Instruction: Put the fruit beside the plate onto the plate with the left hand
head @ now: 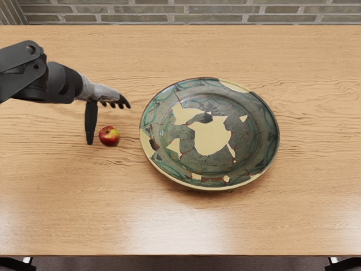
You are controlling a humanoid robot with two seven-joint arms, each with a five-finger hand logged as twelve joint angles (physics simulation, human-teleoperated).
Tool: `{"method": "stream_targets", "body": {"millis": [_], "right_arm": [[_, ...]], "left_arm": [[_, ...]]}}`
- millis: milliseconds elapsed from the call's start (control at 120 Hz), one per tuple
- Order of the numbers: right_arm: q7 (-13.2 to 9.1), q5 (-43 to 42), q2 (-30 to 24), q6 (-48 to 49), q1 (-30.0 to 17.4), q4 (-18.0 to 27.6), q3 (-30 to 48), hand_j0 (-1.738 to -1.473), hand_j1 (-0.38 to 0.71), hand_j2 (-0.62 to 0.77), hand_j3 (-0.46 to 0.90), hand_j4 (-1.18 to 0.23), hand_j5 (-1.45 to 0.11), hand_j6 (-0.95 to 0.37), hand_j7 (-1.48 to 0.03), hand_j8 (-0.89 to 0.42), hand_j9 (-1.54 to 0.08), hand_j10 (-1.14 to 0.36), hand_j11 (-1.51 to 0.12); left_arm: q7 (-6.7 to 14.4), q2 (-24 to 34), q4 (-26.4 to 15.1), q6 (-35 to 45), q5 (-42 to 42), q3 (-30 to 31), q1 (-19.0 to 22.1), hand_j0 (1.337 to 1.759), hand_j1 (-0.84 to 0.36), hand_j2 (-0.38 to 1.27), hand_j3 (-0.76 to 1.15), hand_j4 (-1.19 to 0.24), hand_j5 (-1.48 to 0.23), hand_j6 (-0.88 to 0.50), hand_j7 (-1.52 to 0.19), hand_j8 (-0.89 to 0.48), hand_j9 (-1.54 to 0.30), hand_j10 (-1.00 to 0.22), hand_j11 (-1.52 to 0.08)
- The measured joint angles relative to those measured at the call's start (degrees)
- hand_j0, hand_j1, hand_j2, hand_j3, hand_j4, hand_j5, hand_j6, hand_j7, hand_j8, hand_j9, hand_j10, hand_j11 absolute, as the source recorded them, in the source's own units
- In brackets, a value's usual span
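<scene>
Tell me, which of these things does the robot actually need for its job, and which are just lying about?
Part of the job:
- apple, lying on the table just left of the plate
- plate, nothing on it yet
- left hand, open, close above the apple

Just there:
- table
- brick wall behind it

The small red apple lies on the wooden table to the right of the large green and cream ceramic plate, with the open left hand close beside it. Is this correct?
No. The head view shows the small red apple left of the large green and cream ceramic plate; the rest holds.
</scene>
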Motion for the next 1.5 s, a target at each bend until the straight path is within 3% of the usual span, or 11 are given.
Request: {"method": "stream_targets", "body": {"millis": [125,342,558,692,825,975,1208,1408,1500], "right_arm": [[0.0,0.0,0.0,0.0,0.0,0.0,0.0,-1.658,-0.35,0.00,0.00,0.00,0.00,0.00,0.00,0.00,0.00,0.00,0.00],[0.0,0.0,0.0,0.0,0.0,0.0,0.0,-1.658,-0.35,0.00,0.00,0.00,0.00,0.00,0.00,0.00,0.00,0.00,0.00],[0.0,0.0,0.0,0.0,0.0,0.0,0.0,-1.658,-0.35,0.00,0.00,0.00,0.00,0.00,0.00,0.00,0.00,0.00,0.00],[0.0,0.0,0.0,0.0,0.0,0.0,0.0,-1.658,-0.35,0.00,0.00,0.00,0.00,0.00,0.00,0.00,0.00,0.00,0.00],[0.0,0.0,0.0,0.0,0.0,0.0,0.0,-1.658,-0.35,0.00,0.00,0.00,0.00,0.00,0.00,0.00,0.00,0.00,0.00],[0.0,0.0,0.0,0.0,0.0,0.0,0.0,-1.658,-0.35,0.00,0.00,0.00,0.00,0.00,0.00,0.00,0.00,0.00,0.00],[0.0,0.0,0.0,0.0,0.0,0.0,0.0,-1.658,-0.35,0.00,0.00,0.00,0.00,0.00,0.00,0.00,0.00,0.00,0.00],[0.0,0.0,0.0,0.0,0.0,0.0,0.0,-1.658,-0.35,0.00,0.00,0.00,0.00,0.00,0.00,0.00,0.00,0.00,0.00],[0.0,0.0,0.0,0.0,0.0,0.0,0.0,-1.658,-0.35,0.00,0.00,0.00,0.00,0.00,0.00,0.00,0.00,0.00,0.00]], "left_arm": [[2.1,-1.1,0.6,0.0,-0.5,0.2,0.3,1.658,0.11,0.04,0.00,-0.20,-0.26,-0.21,-0.26,-0.21,-0.26,-0.20,-0.26],[3.8,-3.9,1.2,0.0,-1.4,0.2,0.3,1.658,-0.03,0.06,0.00,-0.32,-0.41,-0.32,-0.41,-0.32,-0.41,-0.32,-0.41],[4.7,-6.3,5.5,0.0,-1.6,0.2,0.9,1.658,-0.13,0.08,0.00,-0.40,-0.52,-0.40,-0.52,-0.40,-0.52,-0.40,-0.52],[4.8,-10.6,10.8,0.0,-1.6,0.2,1.1,1.658,-0.15,0.08,0.00,-0.42,-0.54,-0.42,-0.54,-0.42,-0.54,-0.42,-0.54],[4.7,-10.8,15.3,0.0,-1.6,0.3,1.2,1.658,-0.16,0.09,0.00,-0.42,-0.55,-0.42,-0.55,-0.42,-0.55,-0.42,-0.55],[4.3,-10.8,17.3,0.0,-1.6,0.6,1.4,1.658,-0.16,0.09,0.00,-0.43,-0.56,-0.43,-0.56,-0.43,-0.56,-0.43,-0.55],[3.9,-10.8,17.9,0.1,-1.6,1.3,1.7,1.658,-0.16,0.09,0.00,-0.43,-0.55,-0.43,-0.55,-0.43,-0.55,-0.43,-0.55],[4.0,-10.3,17.8,0.4,-2.9,1.0,0.9,1.658,-0.03,0.06,0.00,-0.32,-0.41,-0.32,-0.41,-0.32,-0.41,-0.32,-0.41],[4.0,-7.6,15.5,0.6,-3.2,0.9,0.8,1.658,0.00,0.06,0.00,-0.29,-0.38,-0.29,-0.38,-0.29,-0.38,-0.29,-0.38]]}}
